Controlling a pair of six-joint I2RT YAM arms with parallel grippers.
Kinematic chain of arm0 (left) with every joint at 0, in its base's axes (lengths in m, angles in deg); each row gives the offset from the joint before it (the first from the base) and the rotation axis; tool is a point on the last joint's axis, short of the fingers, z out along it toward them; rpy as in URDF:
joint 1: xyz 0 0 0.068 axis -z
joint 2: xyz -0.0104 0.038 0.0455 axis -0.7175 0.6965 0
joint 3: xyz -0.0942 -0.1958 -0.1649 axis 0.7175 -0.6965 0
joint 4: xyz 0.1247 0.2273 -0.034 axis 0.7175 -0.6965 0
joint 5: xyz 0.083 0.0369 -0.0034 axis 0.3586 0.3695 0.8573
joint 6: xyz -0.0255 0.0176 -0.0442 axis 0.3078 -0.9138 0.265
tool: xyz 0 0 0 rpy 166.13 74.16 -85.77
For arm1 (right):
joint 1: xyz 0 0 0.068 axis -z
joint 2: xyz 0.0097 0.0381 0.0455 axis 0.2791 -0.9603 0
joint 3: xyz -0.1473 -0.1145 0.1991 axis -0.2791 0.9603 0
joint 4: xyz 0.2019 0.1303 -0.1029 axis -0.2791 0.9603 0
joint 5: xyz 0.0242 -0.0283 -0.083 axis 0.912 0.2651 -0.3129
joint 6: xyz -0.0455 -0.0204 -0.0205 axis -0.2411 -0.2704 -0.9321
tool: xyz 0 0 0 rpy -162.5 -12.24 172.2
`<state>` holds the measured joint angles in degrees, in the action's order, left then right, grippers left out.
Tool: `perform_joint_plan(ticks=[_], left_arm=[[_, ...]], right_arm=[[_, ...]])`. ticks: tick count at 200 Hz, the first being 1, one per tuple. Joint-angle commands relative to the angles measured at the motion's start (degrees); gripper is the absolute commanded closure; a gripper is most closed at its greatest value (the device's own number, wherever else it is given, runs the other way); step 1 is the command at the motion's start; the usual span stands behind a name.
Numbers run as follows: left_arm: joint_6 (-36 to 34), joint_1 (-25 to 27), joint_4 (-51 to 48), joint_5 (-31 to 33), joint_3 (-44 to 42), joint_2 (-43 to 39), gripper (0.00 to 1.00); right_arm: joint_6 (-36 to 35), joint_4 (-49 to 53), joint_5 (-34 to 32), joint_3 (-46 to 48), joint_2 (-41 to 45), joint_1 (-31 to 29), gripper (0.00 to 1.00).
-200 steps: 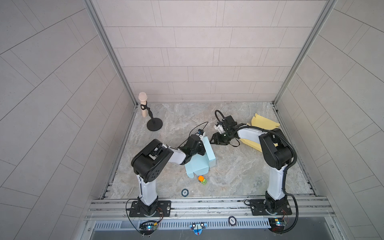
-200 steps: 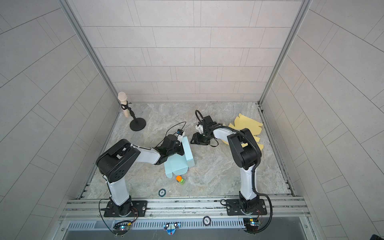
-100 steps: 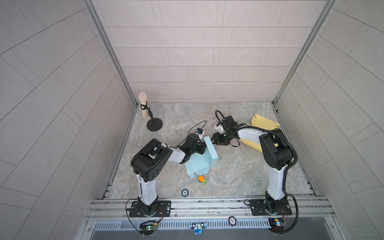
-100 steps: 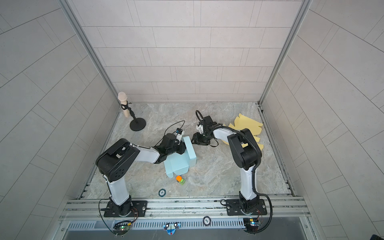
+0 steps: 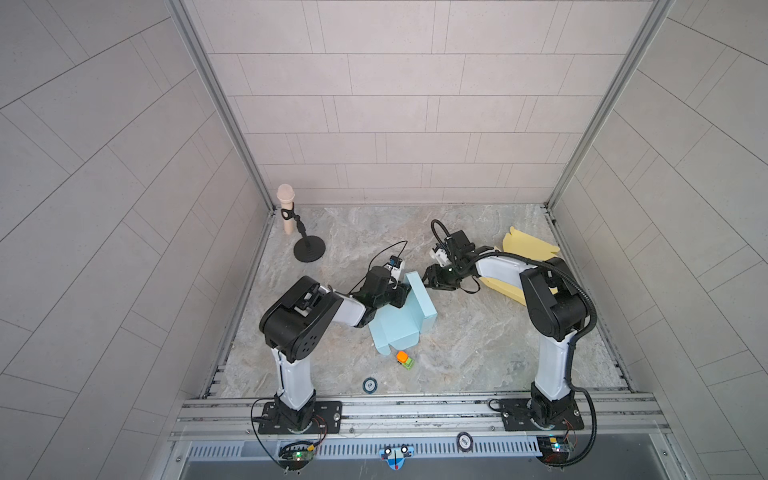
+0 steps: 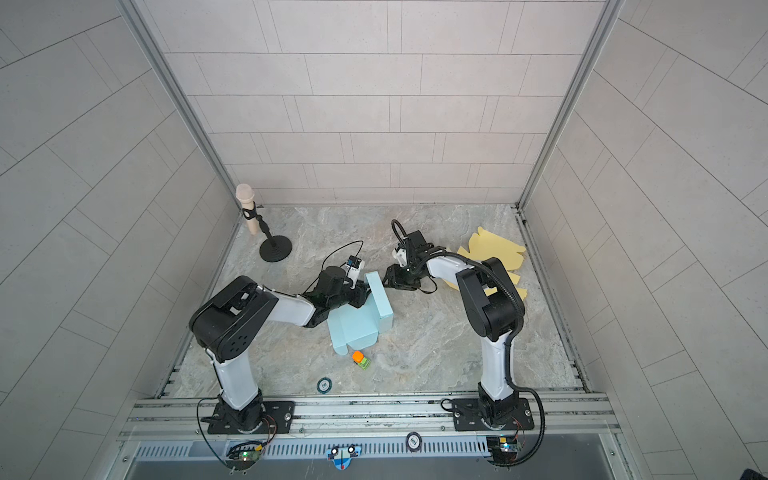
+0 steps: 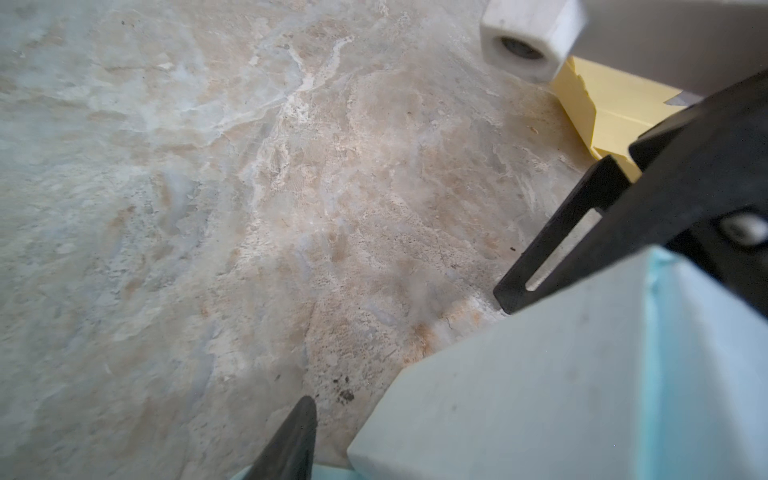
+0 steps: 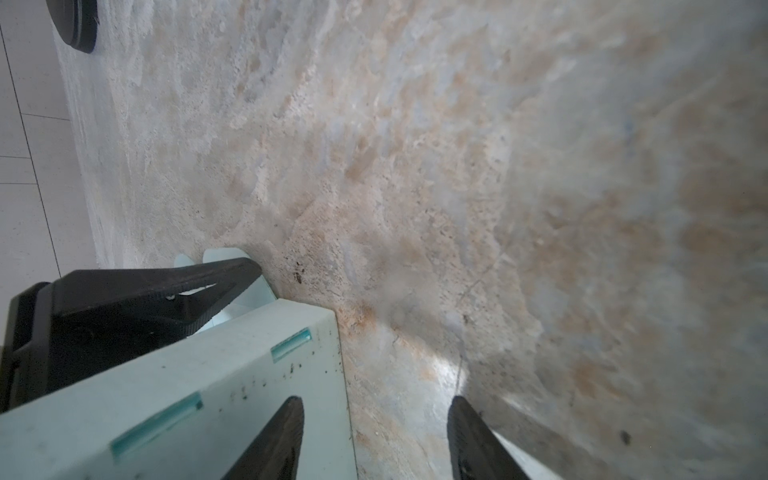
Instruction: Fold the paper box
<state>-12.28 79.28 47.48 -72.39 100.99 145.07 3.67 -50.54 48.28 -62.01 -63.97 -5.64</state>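
A: While both top views show it, item one is the paper box (image 5: 401, 328): light blue, part-folded, near the middle of the marble table (image 5: 490, 345). One long panel is raised and the rest lies flat.

B: Item two, left gripper (image 5: 398, 294)?

A: At the box's far side, left of the raised panel. Its wrist view shows one fingertip (image 7: 291, 440) just clear of the panel. The other is hidden behind blue paper. Gripping or not: cannot tell.

B: Item three, right gripper (image 8: 376, 440)?

A: At the panel's far end. Fingers well apart, nothing clamped. One tip overlaps the panel's face and the other hangs over the table. Contact uncertain.

B: Sundries?

A: Also listed:
- yellow paper sheets (image 5: 530, 249), partly covered by the right arm
- microphone on a stand (image 5: 286, 199), far left corner
- small orange-and-green toy (image 5: 404, 360), just in front of the box
- round dark disc (image 5: 369, 385) near the front rail, marking illegible
- white block (image 7: 528, 37), cut off at the frame edge, unidentified
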Motion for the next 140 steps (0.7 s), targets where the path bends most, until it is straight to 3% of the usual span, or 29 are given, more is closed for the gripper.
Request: perform_joint_plan(ticks=[1, 71, 94, 118, 140], left_arm=[[-0.3, -0.2, 1.2, -1.3, -0.4, -0.7, 0.52], [7.5, 0.8, -2.6, 2.0, -5.3, -7.2, 0.51], [11.4, 0.8, -7.0, 3.7, -6.3, -10.2, 0.49], [16.0, 0.0, -18.7, 6.9, -5.0, -14.0, 0.47], [19.5, -2.2, -23.1, 4.3, -6.9, -19.0, 0.47]], right_arm=[[0.1, 1.9, -0.6, -0.6, 2.8, 0.0, 0.42], [-2.8, 11.8, -13.0, -1.2, 14.0, 1.4, 0.31], [-4.6, 16.0, -17.1, -3.1, 17.5, -1.7, 0.24], [-5.5, 19.8, -20.3, -4.8, 19.6, -6.1, 0.20], [-5.6, 20.6, -21.8, -5.2, 20.9, -10.2, 0.18]])
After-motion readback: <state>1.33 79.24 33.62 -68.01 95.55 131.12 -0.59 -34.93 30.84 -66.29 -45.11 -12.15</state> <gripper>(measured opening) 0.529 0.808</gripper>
